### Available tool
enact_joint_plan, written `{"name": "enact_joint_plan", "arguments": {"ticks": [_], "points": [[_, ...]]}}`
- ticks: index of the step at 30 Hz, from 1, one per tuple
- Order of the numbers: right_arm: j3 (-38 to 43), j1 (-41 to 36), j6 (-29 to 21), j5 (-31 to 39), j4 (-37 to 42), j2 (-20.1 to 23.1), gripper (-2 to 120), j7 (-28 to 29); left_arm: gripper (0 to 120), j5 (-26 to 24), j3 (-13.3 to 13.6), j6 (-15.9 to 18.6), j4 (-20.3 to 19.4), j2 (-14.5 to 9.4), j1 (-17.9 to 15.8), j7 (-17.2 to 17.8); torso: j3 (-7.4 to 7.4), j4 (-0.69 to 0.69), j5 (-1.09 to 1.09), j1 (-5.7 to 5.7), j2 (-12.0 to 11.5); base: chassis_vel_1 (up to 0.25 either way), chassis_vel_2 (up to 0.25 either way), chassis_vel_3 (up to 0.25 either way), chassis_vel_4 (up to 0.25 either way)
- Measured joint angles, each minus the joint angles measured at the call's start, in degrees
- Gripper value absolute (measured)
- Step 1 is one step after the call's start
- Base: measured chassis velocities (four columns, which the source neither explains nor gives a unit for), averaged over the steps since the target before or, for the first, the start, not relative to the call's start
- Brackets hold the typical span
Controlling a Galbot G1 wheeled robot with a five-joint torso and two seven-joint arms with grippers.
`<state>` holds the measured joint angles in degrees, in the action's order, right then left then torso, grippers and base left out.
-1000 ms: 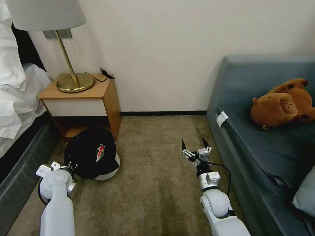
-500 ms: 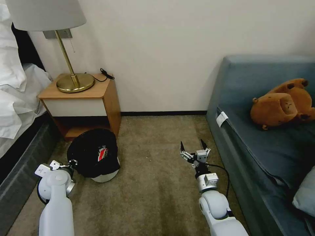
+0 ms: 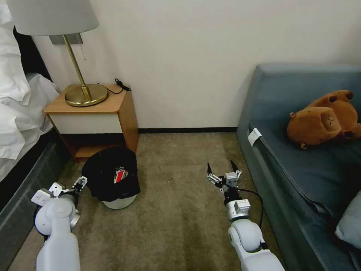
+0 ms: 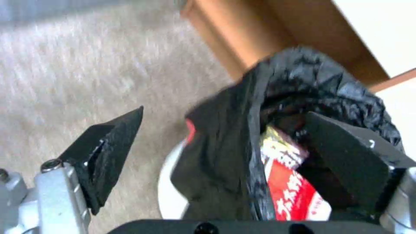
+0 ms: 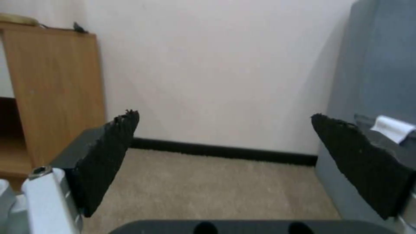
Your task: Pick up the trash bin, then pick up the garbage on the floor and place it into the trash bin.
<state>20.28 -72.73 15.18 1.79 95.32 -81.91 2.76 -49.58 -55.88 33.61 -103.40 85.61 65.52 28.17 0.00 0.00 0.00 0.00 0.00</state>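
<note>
Trash bin (image 3: pixel 113 177) sits on the carpet (image 3: pixel 176 210) by the nightstand (image 3: pixel 94 113), a red-and-white wrapper (image 4: pixel 290 188) inside. Left gripper (image 3: pixel 77 185) is spread wide beside its rim, gripping nothing; right gripper (image 3: pixel 222 171) hovers wide open and empty mid-floor.
</note>
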Motion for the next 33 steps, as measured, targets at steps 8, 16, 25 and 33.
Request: {"name": "enact_joint_plan", "arguments": {"ticks": [8, 16, 25, 33], "points": [[0.03, -0.45, 0.55, 0.44, 0.27, -0.02, 100, -0.14, 100, 11.01, 0.3, -4.45, -1.76, 0.19, 2.44, -8.83, 0.0, 0.0, 0.0, 0.0, 0.0, 0.0, 0.0, 0.0, 0.0], [0.3, -0.66, 0.69, 0.7, 0.45, -0.26, 100, 0.01, 98, 23.38, 0.14, -13.06, -3.38, -0.04, 6.32, -26.14, 0.0, 0.0, 0.0, 0.0, 0.0, 0.0, 0.0, 0.0, 0.0], [1.22, -1.12, 1.0, 1.12, 0.06, -0.81, 100, 0.18, 98, 32.41, 5.05, -29.69, -0.8, -0.86, 9.33, -42.57, 0.0, 0.0, 0.0, 0.0, 0.0, 0.0, 0.0, 0.0, 0.0], [2.9, -1.05, 1.19, 2.68, -0.59, -0.79, 100, 0.84, 98, 37.11, 10.33, -39.06, 1.98, 0.02, 9.85, -44.21, 0.0, -0.01, 0.01, 0.0, 0.0, 0.0, 0.0, 0.0, 0.0]]}}
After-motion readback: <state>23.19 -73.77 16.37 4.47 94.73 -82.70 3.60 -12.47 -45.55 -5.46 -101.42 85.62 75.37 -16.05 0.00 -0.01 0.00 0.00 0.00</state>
